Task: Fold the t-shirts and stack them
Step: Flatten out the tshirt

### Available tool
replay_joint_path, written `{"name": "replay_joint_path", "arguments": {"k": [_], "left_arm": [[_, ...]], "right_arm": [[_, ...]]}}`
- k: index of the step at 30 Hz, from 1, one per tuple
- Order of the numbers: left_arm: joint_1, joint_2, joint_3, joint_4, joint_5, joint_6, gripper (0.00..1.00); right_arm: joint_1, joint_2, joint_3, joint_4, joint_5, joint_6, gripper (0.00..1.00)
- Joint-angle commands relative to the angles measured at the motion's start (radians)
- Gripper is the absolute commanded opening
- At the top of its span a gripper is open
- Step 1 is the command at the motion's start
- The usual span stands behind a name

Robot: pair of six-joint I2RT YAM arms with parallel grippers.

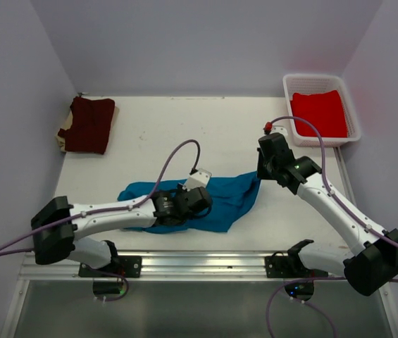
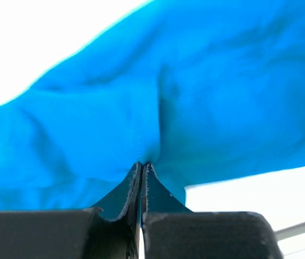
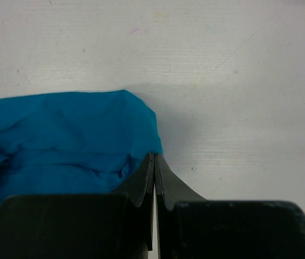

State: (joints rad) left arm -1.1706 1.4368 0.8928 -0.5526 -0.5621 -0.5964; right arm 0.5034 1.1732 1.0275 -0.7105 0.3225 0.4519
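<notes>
The teal-blue t-shirt (image 1: 230, 204) lies crumpled along the near middle of the table. My left gripper (image 1: 196, 200) is raised over its middle, jaws closed and pinching a fold of the cloth (image 2: 195, 97) at the tips (image 2: 142, 163). My right gripper (image 1: 260, 174) is shut at the shirt's right corner, with the edge of the cloth (image 3: 60, 140) caught at the tips (image 3: 155, 155). The dark maroon t-shirt (image 1: 89, 125) lies folded at the far left. The bright red t-shirt (image 1: 318, 113) lies in the white basket (image 1: 311, 76) at the far right.
The white table (image 1: 184, 134) shows bare between the maroon shirt and the basket. A metal rail (image 1: 199, 264) runs along the near edge. Purple cables loop over both arms. Grey walls close in the table on three sides.
</notes>
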Motion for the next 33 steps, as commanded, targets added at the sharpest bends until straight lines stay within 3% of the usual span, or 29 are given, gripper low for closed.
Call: {"name": "replay_joint_path", "arguments": {"k": [1,5,16,18,19,20,21,27,28,31,32,33], "left_arm": [[-0.008,-0.154,0.132,-0.179,-0.182,-0.068,0.00],[-0.006,-0.284,0.241,-0.289,-0.300,-0.059,0.00],[0.000,-0.421,0.469,-0.566,-0.613,-0.129,0.00],[0.000,-0.531,0.521,-0.503,-0.622,-0.027,0.00],[0.002,-0.635,0.518,-0.346,-0.557,0.144,0.00],[0.000,-0.636,0.518,-0.293,-0.556,0.145,0.00],[0.000,-0.695,0.518,-0.236,-0.518,0.267,0.00],[0.034,-0.817,0.598,-0.049,-0.101,0.486,0.00],[0.063,-0.832,0.603,-0.024,0.027,0.501,0.00],[0.300,-0.881,0.595,0.063,0.318,0.543,0.00],[0.462,-0.886,0.594,0.086,0.385,0.544,0.00],[0.542,-0.886,0.598,0.091,0.524,0.549,0.00]], "right_arm": [[-0.005,-0.026,0.014,0.025,0.019,-0.012,0.00],[-0.016,-0.032,0.025,0.023,0.033,-0.007,0.00],[-0.019,-0.113,0.123,0.002,0.131,-0.015,0.00],[-0.017,-0.196,0.176,0.009,0.147,-0.037,0.00],[-0.017,-0.270,0.204,0.049,0.138,-0.070,0.00],[-0.017,-0.271,0.204,0.049,0.138,-0.070,0.00],[-0.017,-0.297,0.219,0.060,0.138,-0.093,0.00],[-0.017,-0.585,0.218,0.196,0.049,-0.194,0.00],[-0.019,-0.616,0.218,0.210,0.044,-0.208,0.00],[-0.017,-0.696,0.238,0.218,0.061,-0.252,0.00],[-0.019,-0.696,0.250,0.179,0.100,-0.257,0.00],[-0.019,-0.670,0.276,0.154,0.124,-0.257,0.00]]}}
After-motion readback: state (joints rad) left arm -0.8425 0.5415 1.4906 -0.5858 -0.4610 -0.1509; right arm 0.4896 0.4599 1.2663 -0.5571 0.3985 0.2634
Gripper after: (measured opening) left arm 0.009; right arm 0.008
